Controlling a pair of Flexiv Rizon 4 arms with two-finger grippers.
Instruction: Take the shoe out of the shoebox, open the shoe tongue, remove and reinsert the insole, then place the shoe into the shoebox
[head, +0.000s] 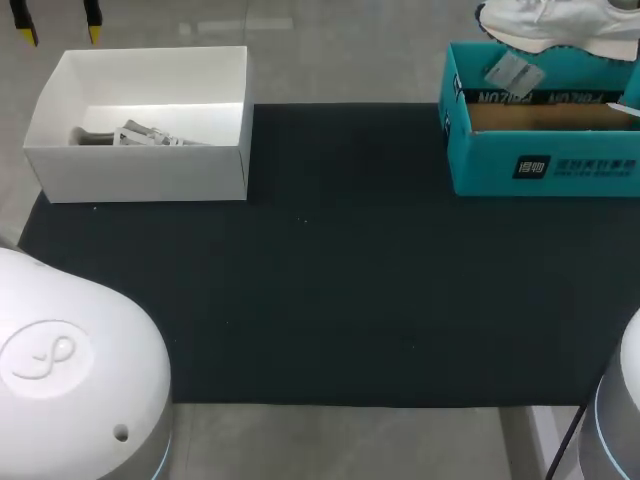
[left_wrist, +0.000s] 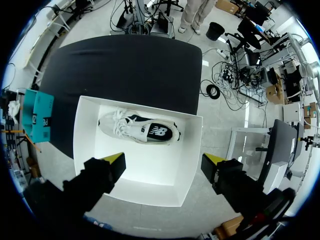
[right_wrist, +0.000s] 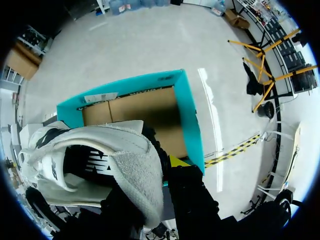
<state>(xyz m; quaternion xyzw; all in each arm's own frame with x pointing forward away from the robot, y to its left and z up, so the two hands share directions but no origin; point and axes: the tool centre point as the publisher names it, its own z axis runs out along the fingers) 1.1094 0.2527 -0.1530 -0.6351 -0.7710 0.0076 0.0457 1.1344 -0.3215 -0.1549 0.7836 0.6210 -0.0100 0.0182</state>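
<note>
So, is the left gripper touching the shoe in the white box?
Apart. The left wrist view shows the left gripper open above the white box's near side, with bare box floor between its tips and the shoe.

Count: two boxes, two shoes, two grippers.
One white box (head: 140, 175) at ten o'clock, one teal shoebox (head: 545, 165) at two; one boxed shoe (left_wrist: 140, 131), one raised shoe (head: 560, 25); one left gripper (left_wrist: 164, 161), one right gripper (right_wrist: 160, 172); one black mat (head: 330, 280).
</note>
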